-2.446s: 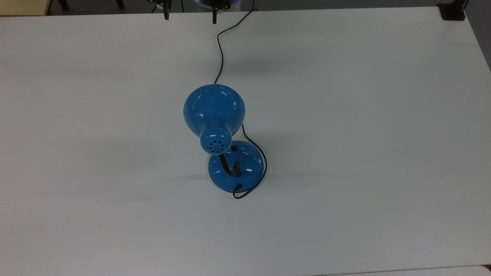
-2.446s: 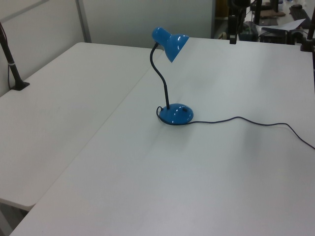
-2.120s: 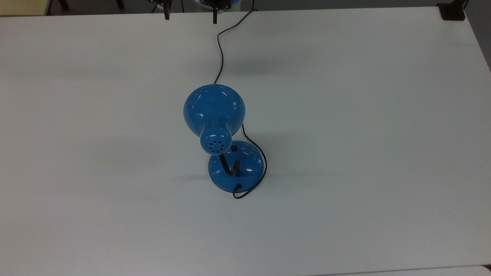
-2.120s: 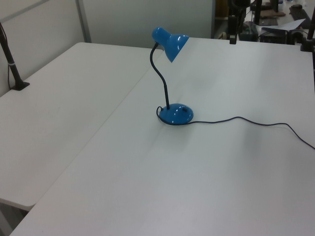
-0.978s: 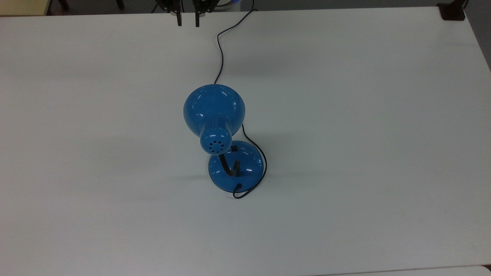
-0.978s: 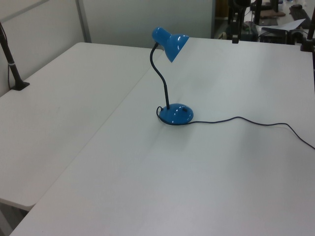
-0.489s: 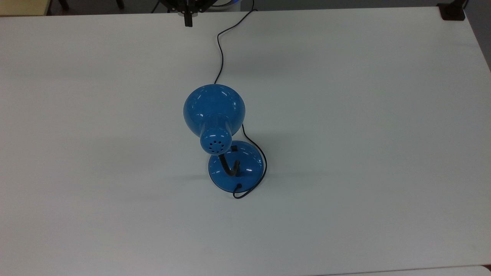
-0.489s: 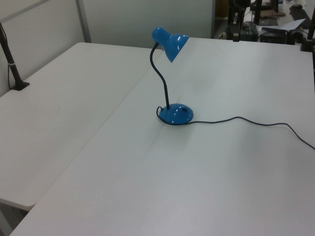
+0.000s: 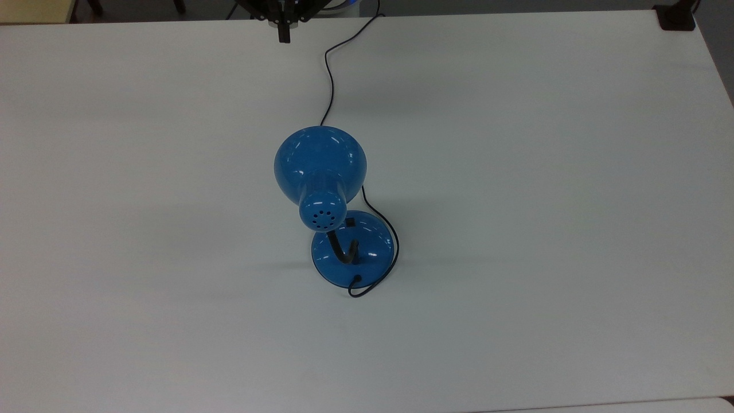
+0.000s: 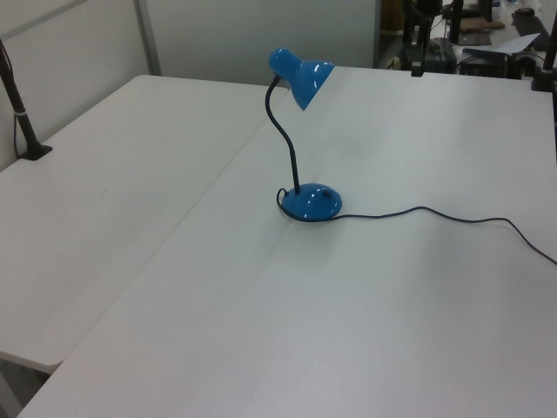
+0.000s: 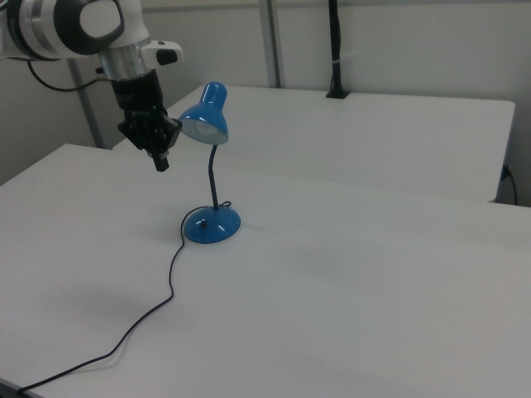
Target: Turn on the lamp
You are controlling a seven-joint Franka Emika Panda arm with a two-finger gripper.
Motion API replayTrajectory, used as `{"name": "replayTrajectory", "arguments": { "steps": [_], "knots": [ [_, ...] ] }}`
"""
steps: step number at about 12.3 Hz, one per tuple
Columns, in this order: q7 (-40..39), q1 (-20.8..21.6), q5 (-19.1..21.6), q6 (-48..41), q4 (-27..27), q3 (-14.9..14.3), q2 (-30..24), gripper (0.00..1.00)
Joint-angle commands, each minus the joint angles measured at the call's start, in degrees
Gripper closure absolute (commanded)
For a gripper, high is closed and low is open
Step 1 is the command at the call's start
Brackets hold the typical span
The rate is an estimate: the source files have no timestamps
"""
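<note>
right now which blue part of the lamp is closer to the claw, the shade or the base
The shade. In the right view it sits up beside the claw, while the base rests lower on the table, farther from it.

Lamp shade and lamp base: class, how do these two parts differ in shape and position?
The shade is bell-shaped and tilted, held up in the air on the gooseneck; the base is a low dome lying flat on the table. The shade's cap has vent holes; the base has the cord running from it. Both are glossy blue.

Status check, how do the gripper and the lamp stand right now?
Gripper shut, empty, above the table's far edge in the top view. Lamp upright mid-table, untouched, unlit. Nothing between them but its cord.
</note>
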Motion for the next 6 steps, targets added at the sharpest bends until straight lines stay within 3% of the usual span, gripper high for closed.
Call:
{"name": "replayTrajectory", "arguments": {
  "steps": [1, 6],
  "knots": [
    [-1.18, 0.15, 0.84, 1.92, -1.55, 0.22, -0.3, 1.0],
    [-1.01, 0.42, 0.84, 5.96, -5.5, 0.57, -0.65, 1.0]
  ]
}}
